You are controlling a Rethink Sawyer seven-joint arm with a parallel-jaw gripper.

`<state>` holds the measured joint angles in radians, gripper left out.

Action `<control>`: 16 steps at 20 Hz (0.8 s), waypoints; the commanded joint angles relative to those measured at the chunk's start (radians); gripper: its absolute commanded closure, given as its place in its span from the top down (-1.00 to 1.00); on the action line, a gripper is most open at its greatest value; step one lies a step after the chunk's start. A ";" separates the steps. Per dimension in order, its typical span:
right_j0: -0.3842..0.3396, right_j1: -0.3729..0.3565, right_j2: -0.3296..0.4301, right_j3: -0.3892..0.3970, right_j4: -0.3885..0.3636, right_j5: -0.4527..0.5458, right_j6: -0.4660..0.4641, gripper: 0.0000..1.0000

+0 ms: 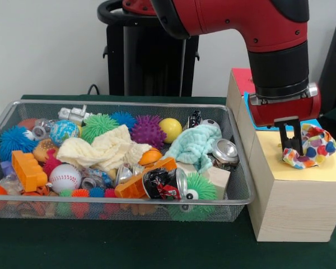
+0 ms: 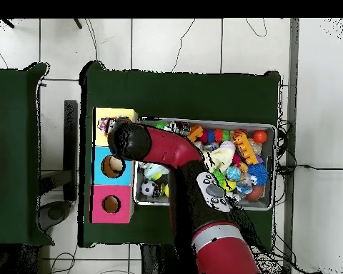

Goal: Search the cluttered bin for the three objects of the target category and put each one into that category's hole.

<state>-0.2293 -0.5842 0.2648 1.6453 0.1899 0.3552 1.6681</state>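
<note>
My pincer (image 1: 292, 147) hangs over the yellow panel (image 1: 325, 170) at the near end of the wooden box (image 1: 294, 204), fingers pointing down at a slight tilt. The polka-dot scrunchie (image 1: 313, 147) sits bunched on that panel, pressed right up against the fingers (image 1: 297, 140) on one side. The fingers stand narrow, close together, and from the front I can't tell whether cloth is pinched between them or merely touching.

From overhead, my arm covers the pincer; the scrunchie (image 2: 104, 125) peeks out on the yellow panel, with the blue panel (image 2: 111, 165) and the pink panel (image 2: 110, 204) beside it, each showing a round hole.

The wire bin (image 1: 235, 168) stands just beside the box on the green table (image 1: 129, 246), packed with spiky balls, a baseball (image 1: 64, 177), crushed cans, a cream cloth (image 1: 103, 150) and a mint cloth (image 1: 196, 145).
</note>
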 commanded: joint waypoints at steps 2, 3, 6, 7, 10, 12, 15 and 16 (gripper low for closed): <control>-0.020 0.066 0.093 0.077 -0.030 0.171 0.030 -1.00; -0.021 0.065 0.096 0.075 -0.028 0.175 0.030 -1.00; -0.035 0.050 0.117 0.100 -0.025 0.177 0.027 -1.00; -0.041 0.049 0.125 0.103 -0.025 0.180 0.023 -1.00; -0.049 0.038 0.136 0.121 -0.028 0.174 0.024 -1.00; -0.055 0.034 0.141 0.130 -0.029 0.169 0.023 -1.00; -0.048 0.039 0.132 0.119 -0.035 0.174 0.031 -1.00; -0.042 0.043 0.121 0.110 -0.039 0.176 0.035 -1.00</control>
<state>-0.2514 -0.5809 0.3229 1.6763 0.1895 0.4020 1.6681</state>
